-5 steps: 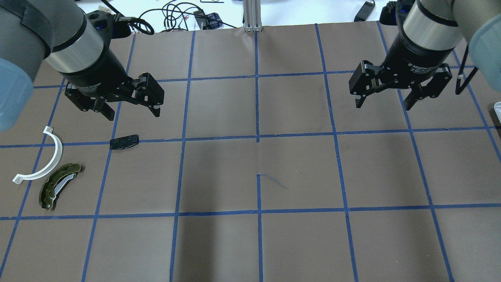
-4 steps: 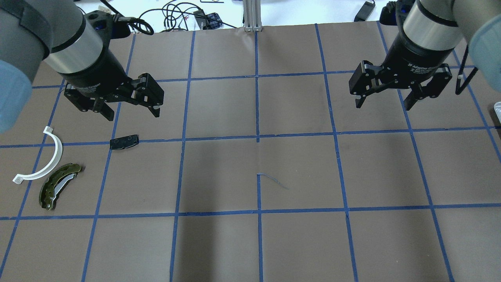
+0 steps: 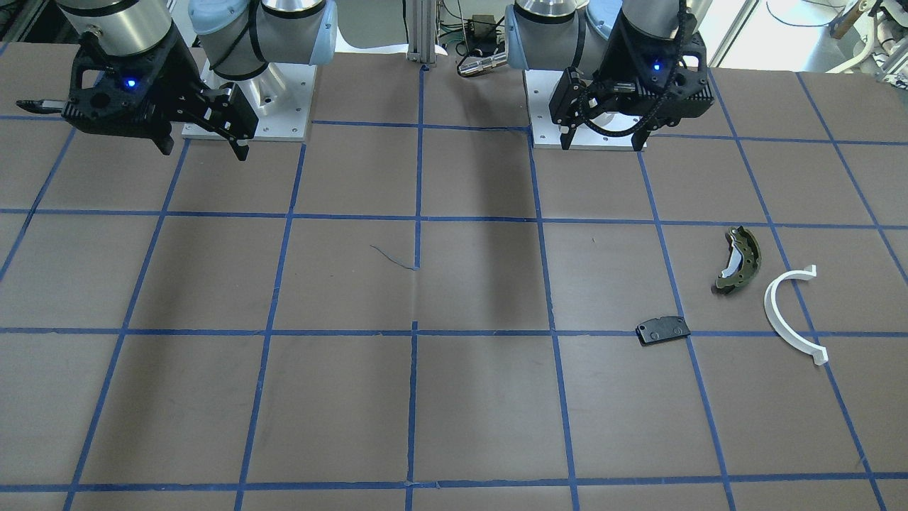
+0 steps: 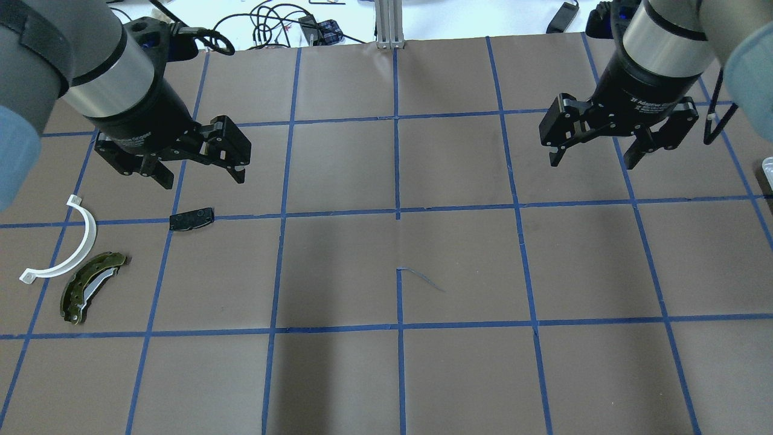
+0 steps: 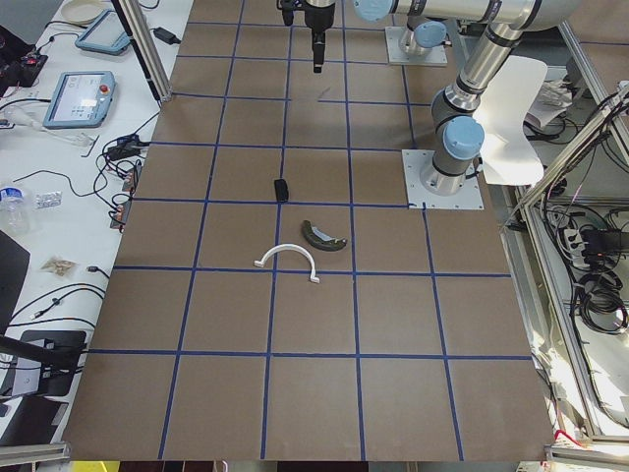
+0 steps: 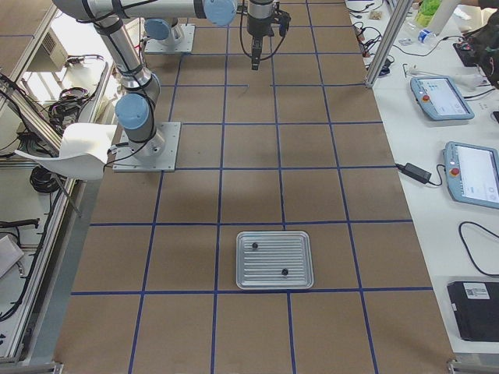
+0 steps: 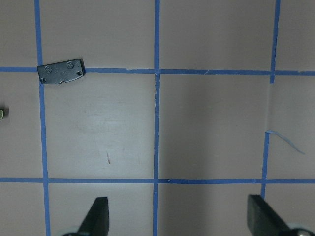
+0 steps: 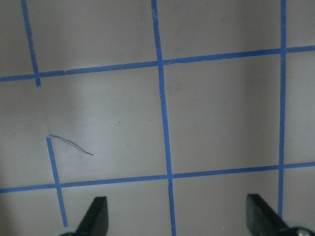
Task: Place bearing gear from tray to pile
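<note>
The pile lies at the table's left in the overhead view: an olive-green brake shoe (image 4: 90, 287), a white half-ring (image 4: 66, 248) and a flat black pad (image 4: 191, 219). My left gripper (image 4: 202, 177) is open and empty, hovering just beyond the pad, which shows in the left wrist view (image 7: 61, 72). My right gripper (image 4: 592, 163) is open and empty over bare table on the right. The ribbed metal tray (image 6: 274, 238) shows whole only in the exterior right view. It holds two small dark parts (image 6: 254, 246) (image 6: 284, 272); I cannot tell which is the bearing gear.
The table is brown paper with a blue tape grid. Cables and boxes (image 4: 272, 27) lie past its far edge. Both arm bases (image 3: 248, 106) (image 3: 589, 135) are bolted at the robot's side. Pendants and cables (image 6: 468, 171) sit on the side bench.
My left gripper has drifted slightly left and toward the pile, still open. The right gripper has hardly moved. The pile parts have not moved.
</note>
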`<control>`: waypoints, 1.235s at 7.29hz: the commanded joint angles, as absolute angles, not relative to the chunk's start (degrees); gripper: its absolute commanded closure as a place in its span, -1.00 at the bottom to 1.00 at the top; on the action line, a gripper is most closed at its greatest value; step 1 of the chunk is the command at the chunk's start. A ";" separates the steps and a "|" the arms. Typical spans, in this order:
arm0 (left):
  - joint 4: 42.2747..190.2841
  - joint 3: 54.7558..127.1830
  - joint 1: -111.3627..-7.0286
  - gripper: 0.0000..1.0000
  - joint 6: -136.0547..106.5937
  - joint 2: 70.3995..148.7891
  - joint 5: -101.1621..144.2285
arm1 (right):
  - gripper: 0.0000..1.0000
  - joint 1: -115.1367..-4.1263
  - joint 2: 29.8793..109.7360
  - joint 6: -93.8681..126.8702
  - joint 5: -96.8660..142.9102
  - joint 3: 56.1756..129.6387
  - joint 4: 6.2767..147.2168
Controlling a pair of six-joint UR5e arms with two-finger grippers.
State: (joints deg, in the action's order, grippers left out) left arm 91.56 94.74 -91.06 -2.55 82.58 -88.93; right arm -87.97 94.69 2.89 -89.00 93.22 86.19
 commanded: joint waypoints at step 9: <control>91.58 94.75 -91.14 -1.00 -2.55 82.53 -88.86 | -1.00 -87.98 94.66 3.69 -89.30 93.25 85.08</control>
State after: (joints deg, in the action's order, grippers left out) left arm 91.57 94.71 -91.10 -2.55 82.54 -88.86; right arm -87.94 94.72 3.73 -89.29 93.25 85.11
